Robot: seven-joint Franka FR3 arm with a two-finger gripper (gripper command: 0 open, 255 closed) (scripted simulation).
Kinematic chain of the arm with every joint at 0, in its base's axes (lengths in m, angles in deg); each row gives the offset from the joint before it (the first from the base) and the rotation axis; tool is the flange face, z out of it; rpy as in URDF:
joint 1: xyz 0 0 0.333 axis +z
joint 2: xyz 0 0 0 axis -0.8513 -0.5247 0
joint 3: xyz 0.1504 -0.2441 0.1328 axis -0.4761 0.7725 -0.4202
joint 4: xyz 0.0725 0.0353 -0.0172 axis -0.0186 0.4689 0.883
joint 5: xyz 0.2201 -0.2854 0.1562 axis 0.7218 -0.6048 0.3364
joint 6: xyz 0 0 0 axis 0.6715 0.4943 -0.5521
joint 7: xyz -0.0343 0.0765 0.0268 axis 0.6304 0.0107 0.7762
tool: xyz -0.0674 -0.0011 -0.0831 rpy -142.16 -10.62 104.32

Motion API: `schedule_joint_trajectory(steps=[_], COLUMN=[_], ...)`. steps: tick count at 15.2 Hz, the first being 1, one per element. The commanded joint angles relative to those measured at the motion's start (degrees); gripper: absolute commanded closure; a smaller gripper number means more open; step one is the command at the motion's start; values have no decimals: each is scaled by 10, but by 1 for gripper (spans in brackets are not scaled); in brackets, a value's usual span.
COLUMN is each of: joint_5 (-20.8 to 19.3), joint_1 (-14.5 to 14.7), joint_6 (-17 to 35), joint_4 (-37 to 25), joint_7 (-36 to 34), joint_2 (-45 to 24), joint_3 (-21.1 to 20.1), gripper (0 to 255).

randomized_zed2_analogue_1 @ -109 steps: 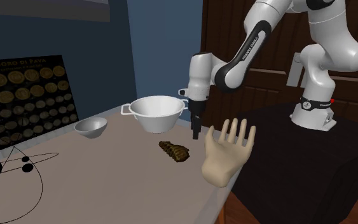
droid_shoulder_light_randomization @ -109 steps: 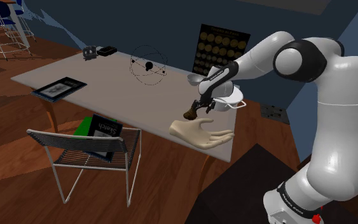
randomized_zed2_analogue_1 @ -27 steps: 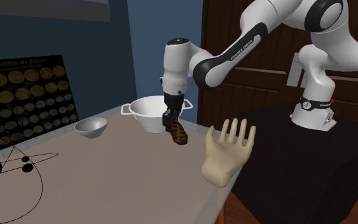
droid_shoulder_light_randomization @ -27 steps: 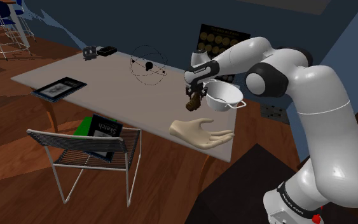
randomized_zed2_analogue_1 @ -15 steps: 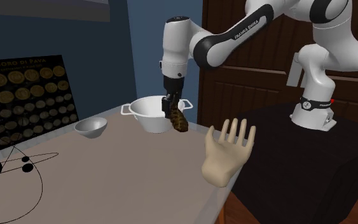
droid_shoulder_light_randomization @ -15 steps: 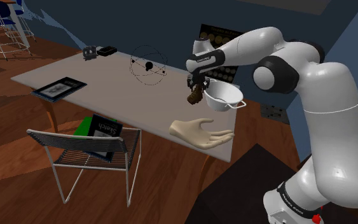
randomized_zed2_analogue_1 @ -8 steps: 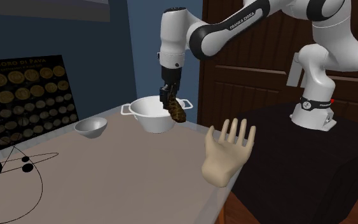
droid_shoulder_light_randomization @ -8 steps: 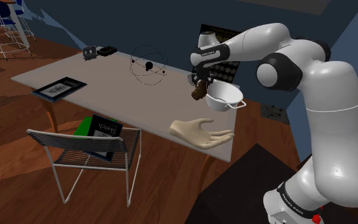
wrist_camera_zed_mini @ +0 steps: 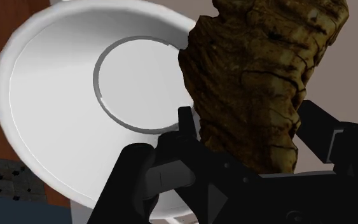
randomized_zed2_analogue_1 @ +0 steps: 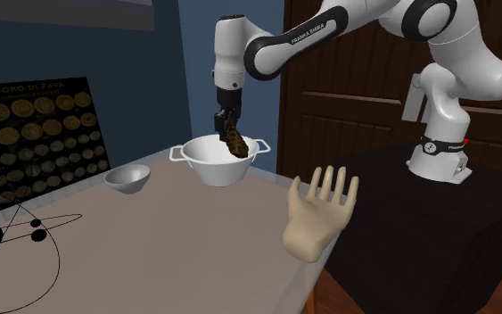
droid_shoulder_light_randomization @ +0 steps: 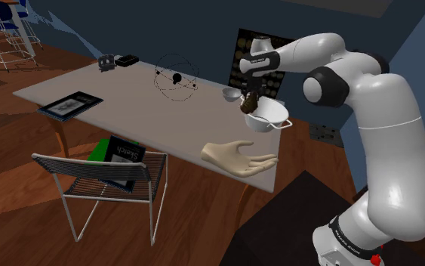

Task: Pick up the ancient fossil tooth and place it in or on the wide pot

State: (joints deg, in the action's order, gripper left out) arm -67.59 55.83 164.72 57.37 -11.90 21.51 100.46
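You are watching the claw pinching the brown, ridged fossil tooth between its 2 black fingers, in the upper middle of the second exterior view. The tooth is hanging low over the mouth of the white wide pot, clear of the desk. In the wrist view, the pot's round floor is showing beside the tooth. A small grey bowl is sitting on the desk left of the pot. A beige model hand is lying at the desk's edge, lower right of centre.
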Motion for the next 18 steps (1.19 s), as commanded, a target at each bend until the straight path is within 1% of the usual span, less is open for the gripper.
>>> schedule_joint_trajectory(steps=[1, 5, 8, 10, 12, 15, 18], joint_5=[8, 20, 29, 35, 39, 39, 40], joint_1=[-30, -85, -131, -167, -209, -202, -199], joint_6=[-8, -35, -69, -103, -158, -130, -109], joint_4=[-36, -116, -204, -289, -419, -383, -364], joint_7=[24, 62, 87, 100, 106, 106, 106], joint_2=[-24, -69, -117, -163, -230, -224, -227], joint_3=[-2, -6, -11, -16, -23, -23, -23], gripper=[255, 255, 255, 255, 255, 255, 255])
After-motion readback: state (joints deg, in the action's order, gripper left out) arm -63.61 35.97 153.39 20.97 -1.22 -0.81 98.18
